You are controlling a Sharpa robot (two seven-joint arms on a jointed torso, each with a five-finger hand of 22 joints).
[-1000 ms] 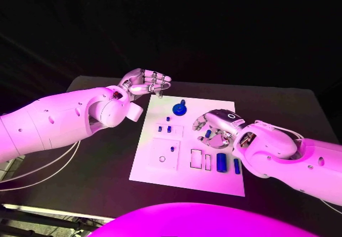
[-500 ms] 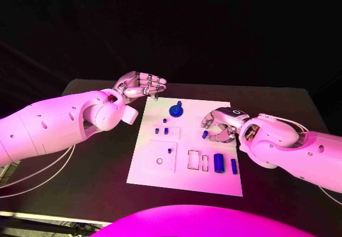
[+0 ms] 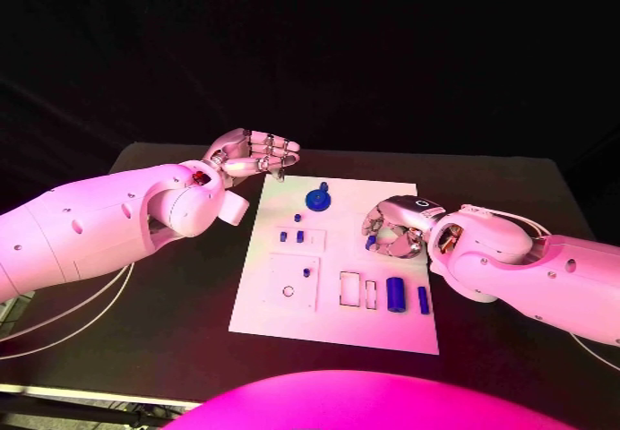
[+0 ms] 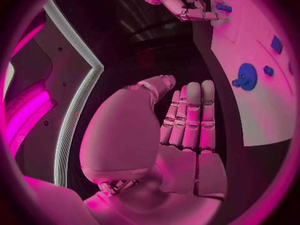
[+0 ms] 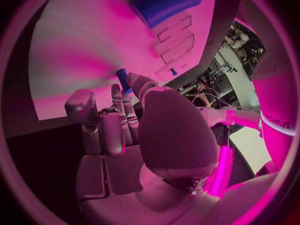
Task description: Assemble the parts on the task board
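Observation:
The white task board [image 3: 265, 309] lies in the middle of the black table. My right hand [image 3: 395, 227] hovers over its right middle and holds its fingers open around a small blue peg [image 3: 372, 242], the peg [image 5: 123, 79] showing at its fingertips. My left hand [image 3: 256, 152] hangs above the board's far left corner, fingers curled in, holding nothing. On the board are a round blue gear [image 3: 321, 197], a few small blue pegs [image 3: 298, 236], a blue cylinder [image 3: 397, 294] and a thin blue bar [image 3: 423, 300]. The left wrist view shows the gear [image 4: 246, 76] and my right hand [image 4: 189, 6].
Two empty rectangular slots [image 3: 351, 288] and a small ring hole [image 3: 287, 291] sit in the board's near half. Bare black table [image 3: 155, 340] surrounds the board on all sides. The cylinder [image 5: 165, 2] looms close in the right wrist view.
The whole picture has shifted a little. My right hand has come down slightly toward the peg. My left hand's fingers have stayed as they were.

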